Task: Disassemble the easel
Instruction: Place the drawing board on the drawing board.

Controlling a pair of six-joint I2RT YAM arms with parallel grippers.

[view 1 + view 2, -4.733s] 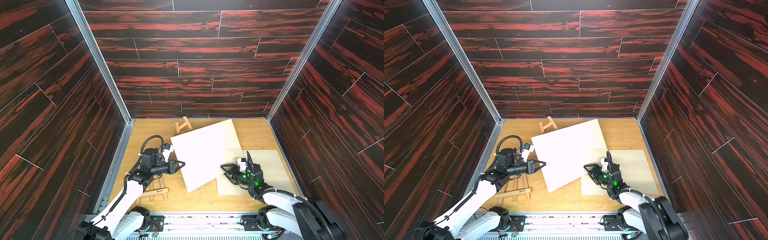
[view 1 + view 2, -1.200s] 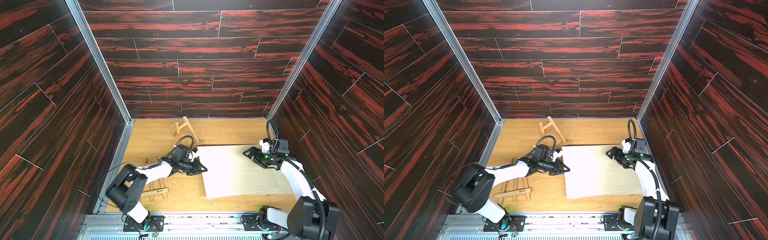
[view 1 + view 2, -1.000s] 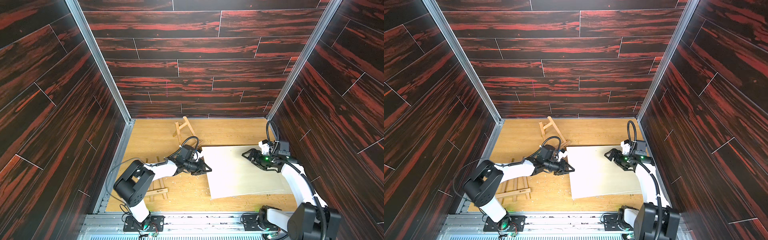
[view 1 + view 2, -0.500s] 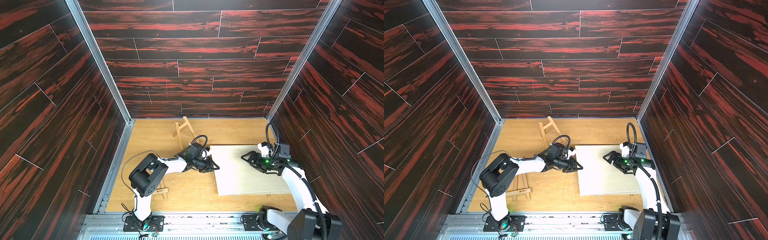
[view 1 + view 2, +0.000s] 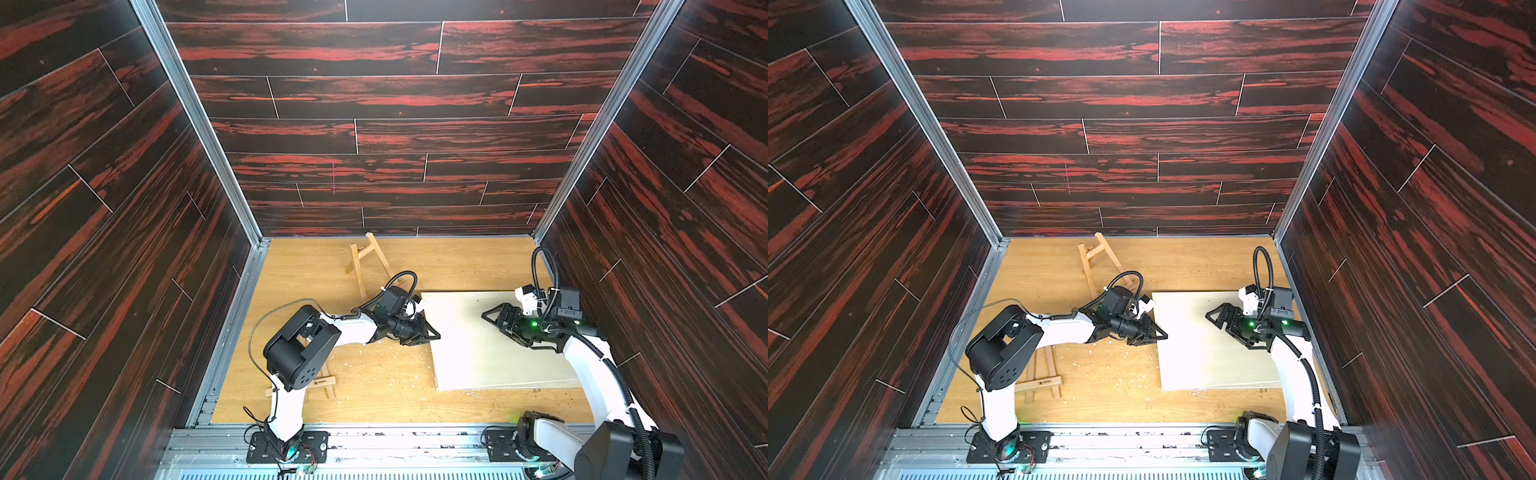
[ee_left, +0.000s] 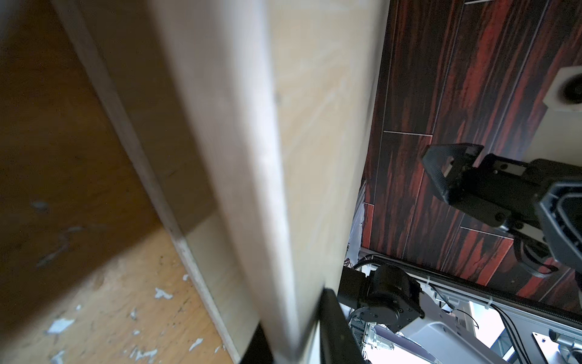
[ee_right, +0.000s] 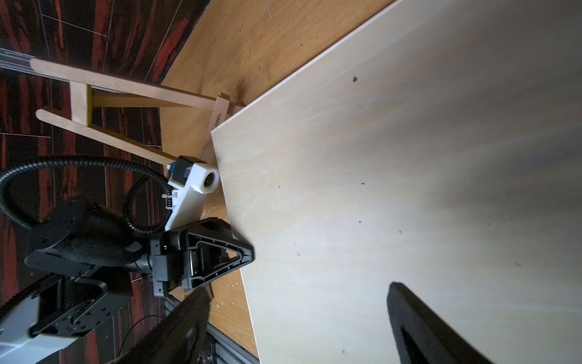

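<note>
A small wooden easel stands near the back wall, left of centre; the right wrist view shows this easel just beyond the board's far corner. A large pale board lies at the right. My left gripper is shut on the board's left edge, and the left wrist view shows that edge pinched between its jaws. My right gripper hovers open over the board's far right part, holding nothing, its fingers spread wide.
A second pale board lies under the held one. Another wooden easel frame lies flat at the front left, partly under my left arm. White flakes litter the wooden floor. Dark walls close in on three sides.
My left gripper has carried the pale board to the right until it lies over the lower board. The right gripper stayed open and moved up and to the right.
</note>
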